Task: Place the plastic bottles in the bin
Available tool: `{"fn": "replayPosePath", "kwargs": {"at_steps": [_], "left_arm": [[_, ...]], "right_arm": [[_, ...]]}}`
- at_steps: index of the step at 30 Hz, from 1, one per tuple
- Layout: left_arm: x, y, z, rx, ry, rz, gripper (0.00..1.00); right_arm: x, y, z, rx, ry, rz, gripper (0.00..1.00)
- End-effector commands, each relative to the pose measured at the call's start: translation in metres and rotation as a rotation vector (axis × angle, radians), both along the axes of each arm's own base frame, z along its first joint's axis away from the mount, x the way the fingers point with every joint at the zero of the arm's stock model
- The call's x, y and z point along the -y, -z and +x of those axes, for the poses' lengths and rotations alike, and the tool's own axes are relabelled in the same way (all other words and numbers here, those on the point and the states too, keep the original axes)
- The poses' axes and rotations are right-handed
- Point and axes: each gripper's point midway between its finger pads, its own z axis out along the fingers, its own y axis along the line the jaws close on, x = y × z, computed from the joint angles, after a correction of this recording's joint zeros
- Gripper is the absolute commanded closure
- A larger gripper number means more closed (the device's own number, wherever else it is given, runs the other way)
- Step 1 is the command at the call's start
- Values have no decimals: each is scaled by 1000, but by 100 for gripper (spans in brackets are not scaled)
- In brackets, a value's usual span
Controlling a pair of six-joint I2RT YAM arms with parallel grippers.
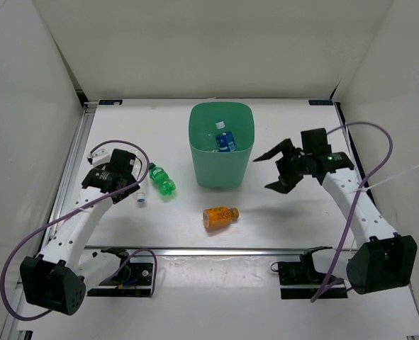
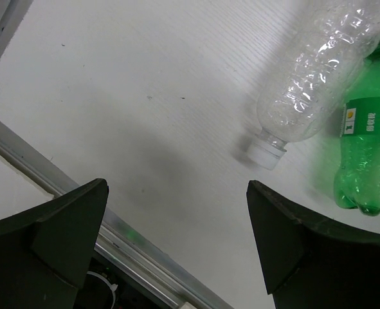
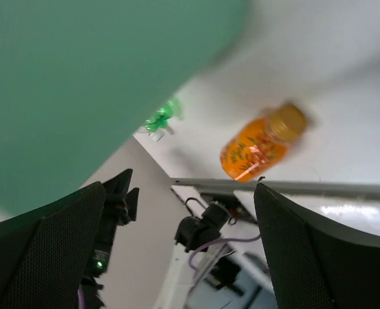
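Thin plastic, so the bottles should be light, slippery and quick to roll; I would take each one across the middle of its body. The green bottle (image 1: 162,180), clear bottle (image 2: 312,84) and orange bottle (image 1: 220,216) lie on the worktop, and a blue-labelled bottle (image 1: 225,139) is in the bin (image 1: 220,171). The left hand (image 2: 177,187) and right hand (image 3: 178,187) are wide open, holding nothing. The bin's bottom is hidden, and the clear bottle hardly shows from above

You won't find anything readable here. The green bottle (image 2: 370,154) has white strokes and a tiny yellow-green logo on its label, cut off at 3 o'clock. The orange bottle (image 3: 257,147) and blue-label bottle (image 1: 225,140) are too blurry.
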Motion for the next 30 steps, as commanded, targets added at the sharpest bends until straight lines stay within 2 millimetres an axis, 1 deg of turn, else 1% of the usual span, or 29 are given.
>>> {"fn": "replayPosePath", "kwargs": {"at_steps": [1,2,3,4,5,7,9,10,11,13,14,15,16,17,18,19,20,22,23,25,26,29,30], "left_arm": [[2,-9,-3,41,16,-21,0],[4,-8,-4,38,20,-30,0],[5,-9,-4,47,24,-41,0],[6,-12,-2,66,24,-46,0],[7,-8,-4,50,37,-48,0],[10,-11,0,75,42,-64,0],[9,-10,-1,78,51,-60,0],[11,-9,-1,75,55,-70,0],[11,-7,-1,75,55,-70,0],[13,-7,-1,75,65,-70,0],[13,-7,-1,75,65,-70,0],[13,-7,-1,75,65,-70,0],[16,-7,-1,75,75,-70,0],[16,-7,-1,75,75,-70,0],[16,-8,0,76,80,-63,0],[16,-7,-2,71,73,-65,0],[16,-7,-2,73,78,-57,0],[19,-7,-2,77,81,-63,0],[16,-7,-4,68,75,-49,0],[20,-7,-4,73,84,-56,0],[18,-7,-6,67,80,-44,0],[23,-7,-6,70,92,-49,0],[20,-7,-7,64,89,-38,0]], "right_arm": [[-7,-3,-19,-131,92,134,0],[-10,18,-31,-215,96,140,0],[-14,28,-40,-274,96,154,0],[-16,36,-43,-335,121,180,0],[-25,51,-54,-401,99,189,0],[-32,59,-54,-434,94,198,0],[-42,73,-60,-521,86,182,0],[-47,72,-60,-539,80,187,0],[-53,82,-65,-590,71,167,0],[-64,83,-62,-618,70,164,0],[-71,90,-63,-639,50,148,0],[-74,92,-62,-656,52,142,0],[-80,99,-63,-681,40,124,0],[-83,97,-56,-676,39,126,0],[-87,99,-58,-684,26,118,0],[-91,108,-62,-712,18,98,0],[-94,109,-62,-717,10,92,0],[-96,118,-66,-744,4,73,0],[-99,124,-71,-771,-6,63,0],[-100,135,-75,-797,-17,39,0],[-101,136,-72,-798,-17,38,0],[-104,148,-81,-834,-51,14,0],[-103,152,-82,-846,-48,7,0]]}}
